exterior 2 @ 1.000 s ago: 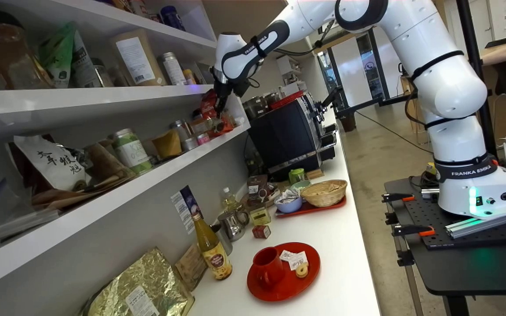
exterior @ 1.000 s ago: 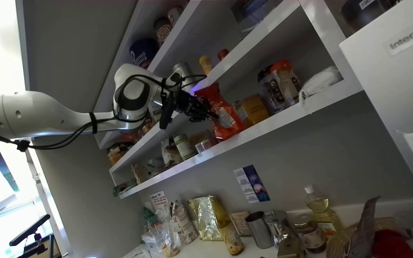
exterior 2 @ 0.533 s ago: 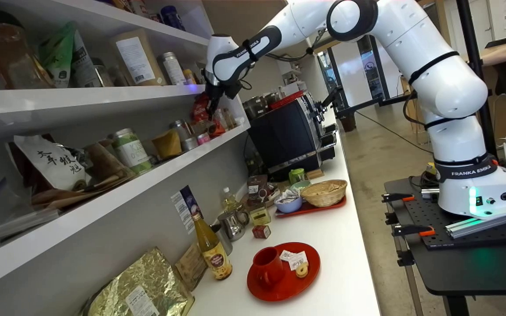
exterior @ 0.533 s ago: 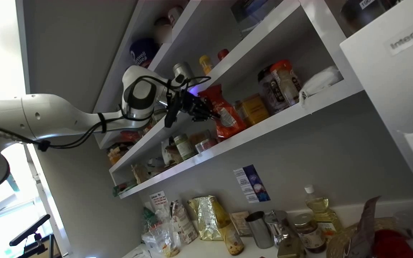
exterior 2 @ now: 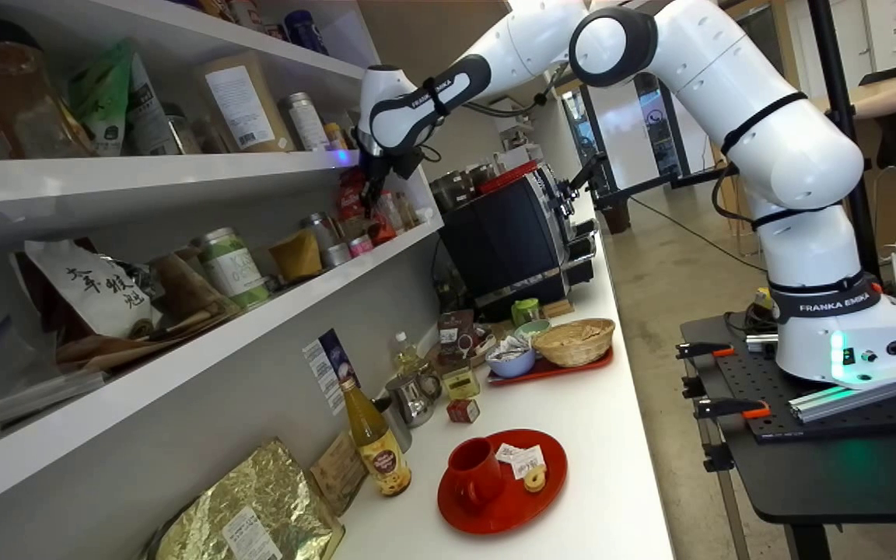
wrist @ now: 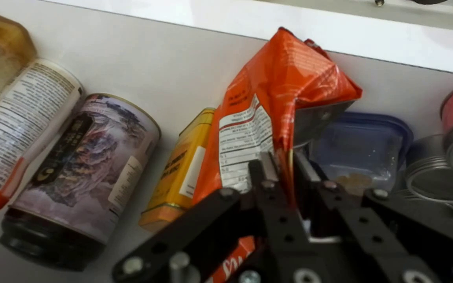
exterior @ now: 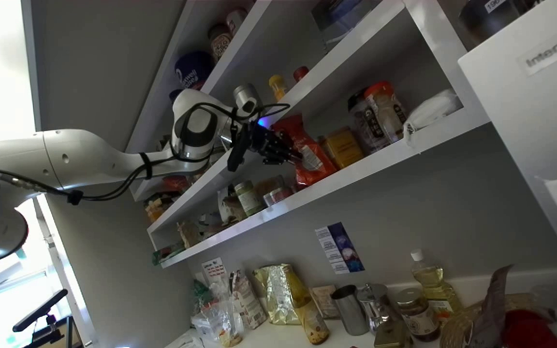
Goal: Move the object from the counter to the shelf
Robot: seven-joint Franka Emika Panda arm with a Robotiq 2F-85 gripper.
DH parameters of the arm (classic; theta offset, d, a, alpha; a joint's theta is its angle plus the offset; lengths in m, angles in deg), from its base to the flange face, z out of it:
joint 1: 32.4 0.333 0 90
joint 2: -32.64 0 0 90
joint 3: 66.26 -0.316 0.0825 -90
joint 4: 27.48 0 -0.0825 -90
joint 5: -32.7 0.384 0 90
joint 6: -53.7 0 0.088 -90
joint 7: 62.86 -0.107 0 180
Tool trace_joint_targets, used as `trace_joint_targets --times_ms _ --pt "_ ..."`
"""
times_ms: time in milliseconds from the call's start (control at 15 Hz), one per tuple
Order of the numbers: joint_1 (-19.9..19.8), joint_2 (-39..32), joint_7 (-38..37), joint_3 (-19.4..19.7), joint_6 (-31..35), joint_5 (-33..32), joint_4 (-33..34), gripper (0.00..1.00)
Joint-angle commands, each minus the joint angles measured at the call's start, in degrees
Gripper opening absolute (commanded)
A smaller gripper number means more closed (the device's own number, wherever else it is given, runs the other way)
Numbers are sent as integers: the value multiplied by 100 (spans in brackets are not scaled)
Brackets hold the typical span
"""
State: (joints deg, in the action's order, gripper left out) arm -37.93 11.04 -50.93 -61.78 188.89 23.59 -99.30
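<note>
Near the centre of the wrist view, the gripper (wrist: 285,167) is letting go of the red packet (wrist: 252,112) at a side fold, at the shelf (exterior: 380,159), contact unclear, so placing seems in hand, and next the hand should draw back.

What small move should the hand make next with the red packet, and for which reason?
I would probably ease the hand gently back once the fingers are clear: it is letting go of the red-orange packet, whose lower end appears near the front edge in the wrist view, so it might tip off.
</note>
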Motion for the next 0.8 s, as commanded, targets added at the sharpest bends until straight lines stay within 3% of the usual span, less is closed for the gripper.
trace_joint_targets --times_ms 0,200,467,733 --pt "41 -146 -37 -48 -241 67 260 51" --pt "53 71 -27 -136 -398 134 -57 73" --pt "226 888 -315 -51 -426 -273 -1162 99" --pt "235 1949 -820 18 -519 -847 -2377 100"
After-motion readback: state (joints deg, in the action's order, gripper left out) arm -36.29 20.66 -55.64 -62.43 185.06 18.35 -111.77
